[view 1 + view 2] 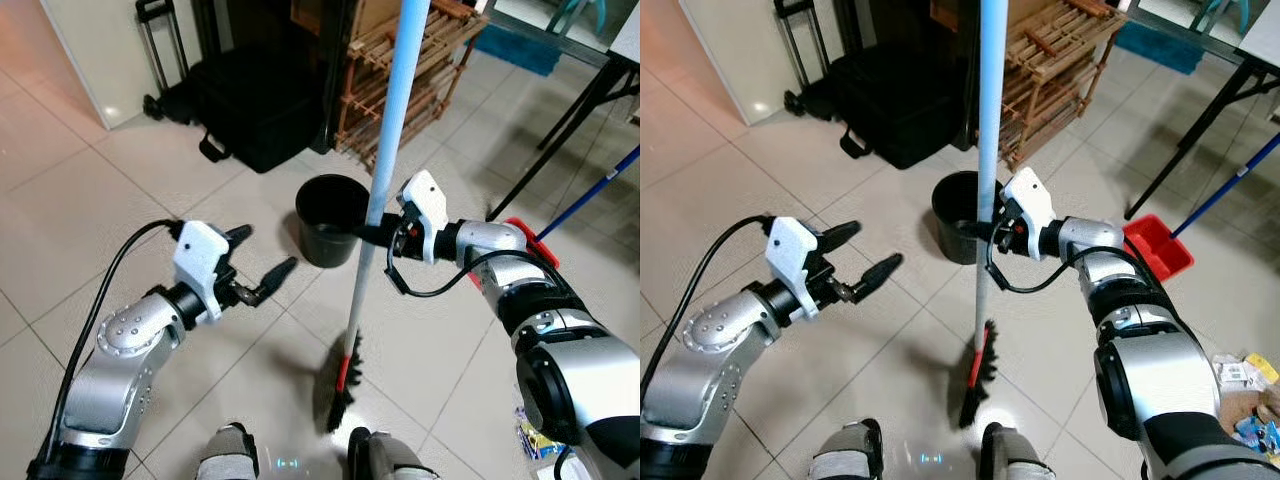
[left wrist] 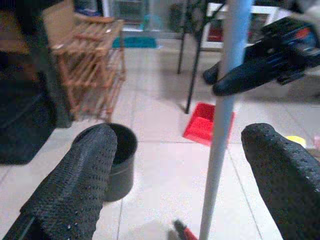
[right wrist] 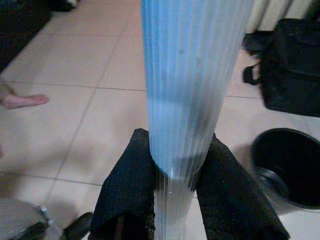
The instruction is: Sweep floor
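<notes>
1. Broom [image 1: 385,160]: a long pale blue ribbed handle stands almost upright in the middle of the scene, with a red and black brush head [image 1: 343,382] resting on the tiled floor [image 1: 90,210] just ahead of the robot's feet.
2. Right gripper [image 1: 371,235]: its two black fingers are closed around the blue handle, one on each side, roughly midway up the visible part of the pole. In the right wrist view the ribbed handle sits pinched between the two textured pads [image 3: 127,190].
3. Left gripper [image 1: 262,265]: it hangs in the air to the left of the broom, fingers spread wide apart and holding nothing, pointing toward the handle but not touching it.
4. Black bucket [image 1: 331,218]: a round dark container stands on the floor just behind the broom handle. Its inside is dark, and what it holds, if anything, cannot be told.
5. Red dustpan [image 1: 1158,245]: it lies on the floor to the right, beyond the right arm, with a thin blue stick [image 1: 1225,195] rising from it.
6. Behind the bucket stand a wooden slatted rack [image 1: 405,75] and a black bag [image 1: 250,105] on the floor.
</notes>
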Motion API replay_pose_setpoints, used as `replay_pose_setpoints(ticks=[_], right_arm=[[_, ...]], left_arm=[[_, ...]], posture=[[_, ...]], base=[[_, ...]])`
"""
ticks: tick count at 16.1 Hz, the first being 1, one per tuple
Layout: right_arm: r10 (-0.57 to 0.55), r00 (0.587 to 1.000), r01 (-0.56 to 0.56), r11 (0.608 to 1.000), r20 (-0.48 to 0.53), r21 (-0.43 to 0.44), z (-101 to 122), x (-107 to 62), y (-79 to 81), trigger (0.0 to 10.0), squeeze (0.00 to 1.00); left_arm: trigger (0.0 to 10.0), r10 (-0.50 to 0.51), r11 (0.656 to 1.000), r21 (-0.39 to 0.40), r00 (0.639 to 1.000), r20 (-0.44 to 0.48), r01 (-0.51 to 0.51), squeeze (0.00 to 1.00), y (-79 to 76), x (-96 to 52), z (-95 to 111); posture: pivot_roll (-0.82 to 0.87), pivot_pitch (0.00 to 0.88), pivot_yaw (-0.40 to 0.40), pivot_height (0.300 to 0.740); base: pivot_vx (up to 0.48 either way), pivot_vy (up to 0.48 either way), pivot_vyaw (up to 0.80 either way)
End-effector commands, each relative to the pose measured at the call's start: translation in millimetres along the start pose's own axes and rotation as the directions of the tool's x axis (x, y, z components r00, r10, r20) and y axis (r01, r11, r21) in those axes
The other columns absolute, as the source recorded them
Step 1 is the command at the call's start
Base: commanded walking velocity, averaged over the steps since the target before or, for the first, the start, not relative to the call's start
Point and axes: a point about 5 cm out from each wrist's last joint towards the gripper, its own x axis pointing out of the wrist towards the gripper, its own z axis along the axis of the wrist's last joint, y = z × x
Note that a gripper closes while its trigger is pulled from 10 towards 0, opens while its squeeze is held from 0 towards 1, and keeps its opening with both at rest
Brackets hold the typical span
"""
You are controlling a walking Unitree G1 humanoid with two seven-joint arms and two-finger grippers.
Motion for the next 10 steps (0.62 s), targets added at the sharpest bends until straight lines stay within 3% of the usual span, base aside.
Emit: replay_pose_setpoints(ticks=[1, 3, 6, 8, 10], right_arm=[[0.029, 0.999, -0.029, 1.000, 0.018, 0.000, 3.7, -5.5, -2.1, 10.0, 0.00], [0.176, 0.982, -0.179, 0.983, 0.062, 0.044, 6.0, -7.1, 4.7, 10.0, 0.00], [0.358, 0.927, -0.369, 0.925, 0.111, 0.095, 8.7, -14.8, 11.0, 10.0, 0.00], [0.431, 0.888, -0.451, 0.884, 0.161, 0.121, 13.0, -19.8, 12.8, 10.0, 0.00], [0.457, 0.872, -0.480, 0.869, 0.178, 0.121, 15.3, -20.4, 14.4, 10.0, 0.00]], left_arm=[[10.0, -0.047, 0.999, -0.009, 0.999, 0.003, 0.047, 0.00, -6.4, -0.8, 2.4], [10.0, -0.124, 0.992, -0.010, 0.992, 0.009, 0.124, 0.00, -14.4, 0.0, 11.7], [10.0, -0.215, 0.977, -0.013, 0.977, 0.013, 0.215, 0.00, -23.5, 1.9, 19.6], [10.0, -0.259, 0.965, -0.038, 0.965, 0.040, 0.260, 0.00, -30.3, 3.9, 28.9], [10.0, -0.271, 0.961, -0.048, 0.961, 0.052, 0.274, 0.00, -31.7, 5.1, 33.5]], posture=[[0.09, 0.232, -0.076, 0.740], [0.09, 0.232, -0.074, 0.740], [0.09, 0.236, -0.075, 0.740], [0.09, 0.237, -0.074, 0.740], [0.08, 0.238, -0.073, 0.740]], base=[[0.000, 0.000, 0.00], [0.000, 0.000, 0.00], [0.000, 0.000, 0.00], [0.000, 0.000, 0.00], [0.000, 0.000, 0.00]])
